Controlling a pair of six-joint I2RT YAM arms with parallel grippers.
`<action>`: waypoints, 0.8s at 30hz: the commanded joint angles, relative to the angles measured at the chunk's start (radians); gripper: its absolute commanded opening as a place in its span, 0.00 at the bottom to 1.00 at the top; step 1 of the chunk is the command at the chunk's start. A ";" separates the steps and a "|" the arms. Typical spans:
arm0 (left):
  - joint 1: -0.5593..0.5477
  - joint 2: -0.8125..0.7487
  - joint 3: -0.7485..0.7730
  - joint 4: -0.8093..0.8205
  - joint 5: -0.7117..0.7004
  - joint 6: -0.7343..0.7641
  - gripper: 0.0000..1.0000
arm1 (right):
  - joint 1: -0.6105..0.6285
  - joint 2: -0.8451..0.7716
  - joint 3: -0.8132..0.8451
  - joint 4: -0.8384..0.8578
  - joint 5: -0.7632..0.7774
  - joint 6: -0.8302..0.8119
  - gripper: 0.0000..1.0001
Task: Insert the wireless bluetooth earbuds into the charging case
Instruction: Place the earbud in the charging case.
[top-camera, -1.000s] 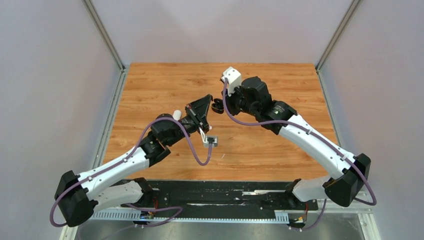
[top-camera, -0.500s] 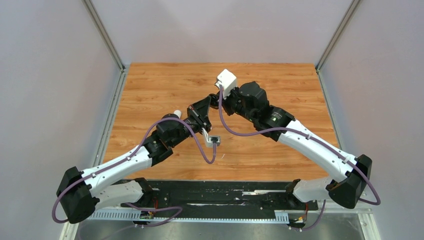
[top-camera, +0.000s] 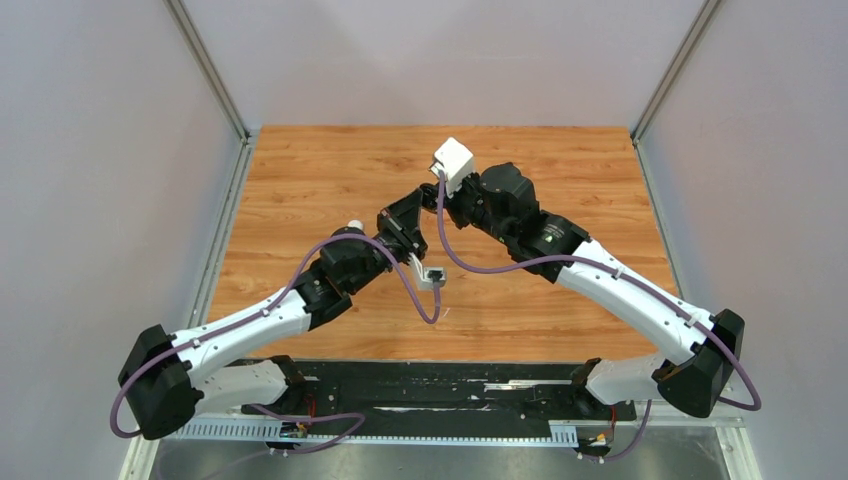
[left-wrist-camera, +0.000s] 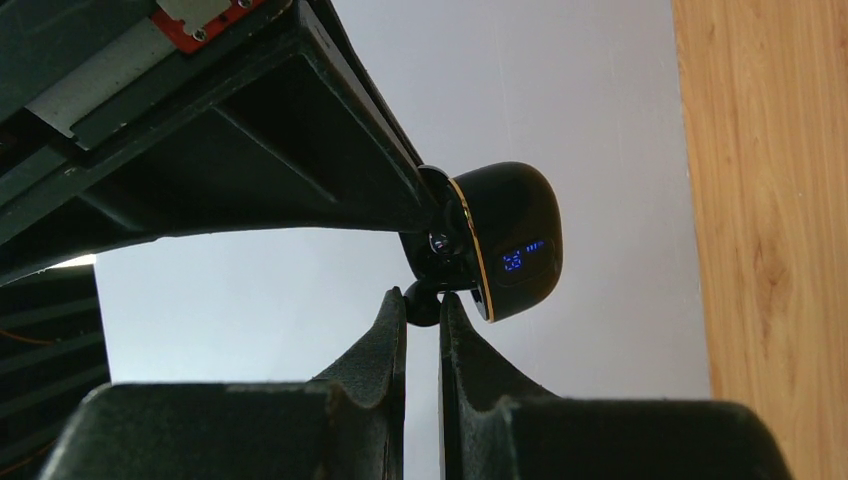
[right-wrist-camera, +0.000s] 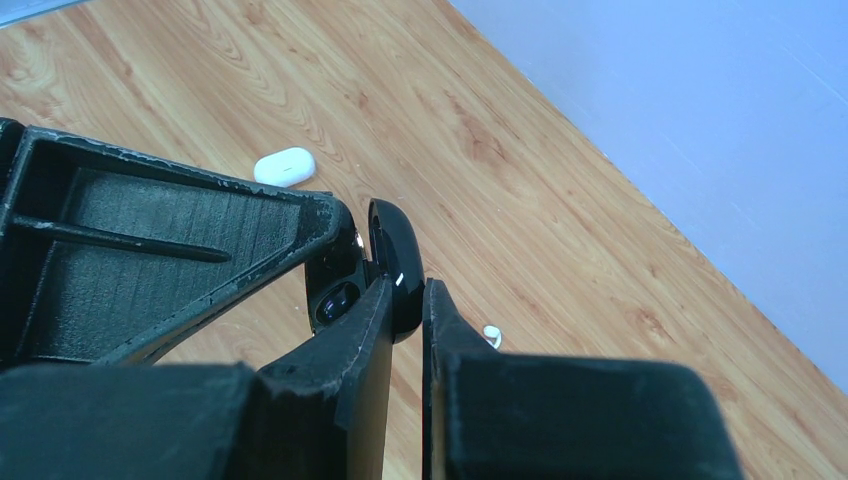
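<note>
Left wrist shows your left claw (left-wrist-camera: 422, 298) pinched together on a tiny black earbud (left-wrist-camera: 421, 306). The earbud sits right at the open mouth of the black case (left-wrist-camera: 510, 245), whose blue display is lit. Right wrist shows your right claw (right-wrist-camera: 404, 290) clamped on that case's glossy shell, holding it above the wooden table (right-wrist-camera: 520, 180) where the two claws meet mid-scene. On the table a white case (right-wrist-camera: 284, 166) lies left of the claws and a small white earbud (right-wrist-camera: 491, 335) lies well apart from it.
</note>
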 joint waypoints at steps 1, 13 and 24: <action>0.001 0.020 0.045 0.058 -0.053 0.032 0.00 | 0.007 -0.035 -0.002 0.064 0.011 -0.015 0.00; 0.000 0.010 0.057 0.067 -0.078 0.037 0.00 | 0.007 -0.036 -0.001 0.065 0.009 0.001 0.00; 0.000 0.014 0.049 0.060 -0.073 0.061 0.00 | 0.007 -0.042 0.002 0.064 -0.007 0.022 0.00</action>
